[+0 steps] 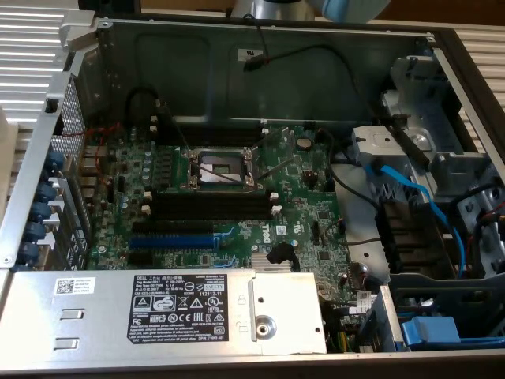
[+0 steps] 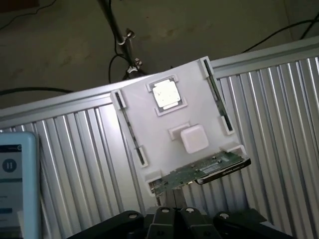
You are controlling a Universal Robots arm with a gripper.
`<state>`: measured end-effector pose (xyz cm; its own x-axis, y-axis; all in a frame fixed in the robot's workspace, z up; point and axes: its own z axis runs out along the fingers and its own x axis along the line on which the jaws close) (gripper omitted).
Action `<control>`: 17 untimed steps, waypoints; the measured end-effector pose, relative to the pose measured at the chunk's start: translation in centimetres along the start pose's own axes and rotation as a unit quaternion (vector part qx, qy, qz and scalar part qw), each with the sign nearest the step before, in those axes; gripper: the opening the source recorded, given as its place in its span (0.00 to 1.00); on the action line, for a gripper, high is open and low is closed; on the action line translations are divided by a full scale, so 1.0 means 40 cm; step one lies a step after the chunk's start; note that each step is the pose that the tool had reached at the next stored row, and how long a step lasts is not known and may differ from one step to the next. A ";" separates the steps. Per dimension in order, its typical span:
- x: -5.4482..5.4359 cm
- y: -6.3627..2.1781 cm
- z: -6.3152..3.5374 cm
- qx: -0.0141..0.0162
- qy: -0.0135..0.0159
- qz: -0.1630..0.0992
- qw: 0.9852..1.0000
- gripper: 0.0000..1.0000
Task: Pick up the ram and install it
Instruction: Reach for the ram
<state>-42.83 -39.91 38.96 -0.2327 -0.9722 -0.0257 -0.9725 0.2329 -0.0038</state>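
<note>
My claw (image 2: 174,195) is clenched, the dark fingers pressed together with nothing visibly caught between them. In the wrist view they hang above a white tray (image 2: 149,119) that rests on a ribbed metal surface (image 2: 279,124).

The ram (image 2: 204,170) is a long green circuit-board stick. It lies along the tray edge nearest my fingers, seated between two raised white corner stops. My fingertips line up with one end portion of it, just at its near side. I cannot tell whether they touch it or sit above it, but the stick looks settled in its holder rather than lifted.

Farther across the tray, a white square block (image 2: 194,139) sits just beyond the ram. Beyond that, a processor chip (image 2: 165,93) rests in a square recess. Two long, narrow dark channels run along the tray's two side edges. A touchscreen (image 2: 17,184) with a pause symbol stands beside the tray, well apart from the ram.

In the exterior view, a part of my arm (image 1: 347,8) shows over the far wall of the open computer case (image 1: 276,71). Inside lies the green motherboard (image 1: 308,213). Its black memory slots (image 1: 209,207), with white end clips, lie between the processor socket (image 1: 223,168) and the blue slot (image 1: 170,237). The power supply (image 1: 189,304), with its black label, sits along the near side.
</note>
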 end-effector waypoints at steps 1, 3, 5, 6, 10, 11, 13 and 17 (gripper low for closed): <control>0.001 0.002 0.002 0.000 0.000 -0.005 1.000 0.11; 0.002 0.008 0.006 0.000 0.000 -0.015 1.000 0.11; 0.005 0.019 0.010 -0.001 0.000 -0.020 1.000 0.11; 0.006 0.025 0.012 -0.001 0.000 -0.022 1.000 0.11; 0.016 0.046 0.017 -0.001 0.000 -0.029 1.000 0.11; 0.018 0.046 0.018 -0.001 0.000 -0.032 0.999 0.11; 0.023 0.046 0.020 -0.001 0.000 -0.040 0.999 0.11; 0.029 0.047 0.024 -0.002 -0.001 -0.060 0.998 0.11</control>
<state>-44.93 -40.59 37.97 -0.1153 -0.9930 -0.0271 -0.9933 0.1154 -0.0034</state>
